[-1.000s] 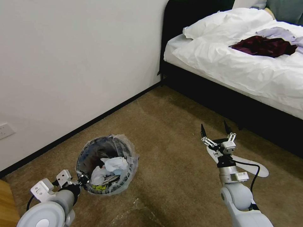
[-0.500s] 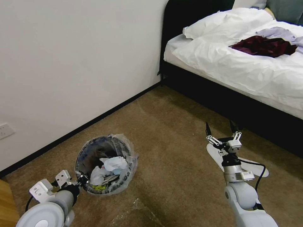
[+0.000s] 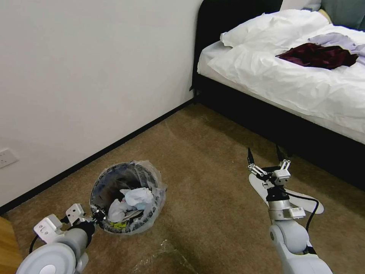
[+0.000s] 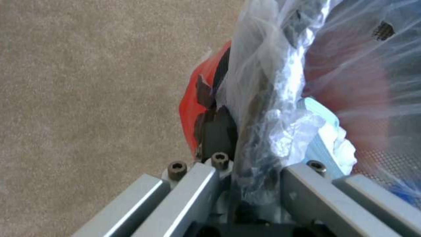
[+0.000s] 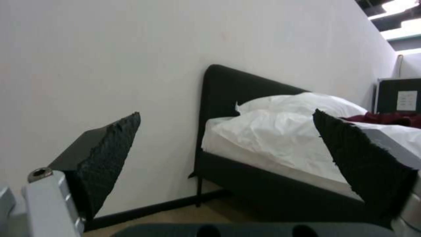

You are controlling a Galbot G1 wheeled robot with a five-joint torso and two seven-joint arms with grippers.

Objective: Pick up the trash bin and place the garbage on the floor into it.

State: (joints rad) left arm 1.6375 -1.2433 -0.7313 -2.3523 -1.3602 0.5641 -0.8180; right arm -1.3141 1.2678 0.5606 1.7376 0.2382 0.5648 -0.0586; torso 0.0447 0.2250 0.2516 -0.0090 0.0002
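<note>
Trash bin (image 3: 127,198), small, round and lined with crinkly clear plastic, sits at our left gripper (image 3: 99,217), clamped on its near rim, while our right gripper (image 3: 265,156) hangs spread and empty well apart.

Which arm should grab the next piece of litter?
Right, probably. The right gripper hangs open and empty over the carpet; the left gripper is clamped on the trash bin rim.

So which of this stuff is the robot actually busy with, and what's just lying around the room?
Part of the job:
- trash bin, lined with plastic, held at its rim by the left gripper
- garbage inside it
- floor
- right gripper, open, held above the carpet

Just lying about:
- bed
- dark red cloth on it
- wall socket
</note>
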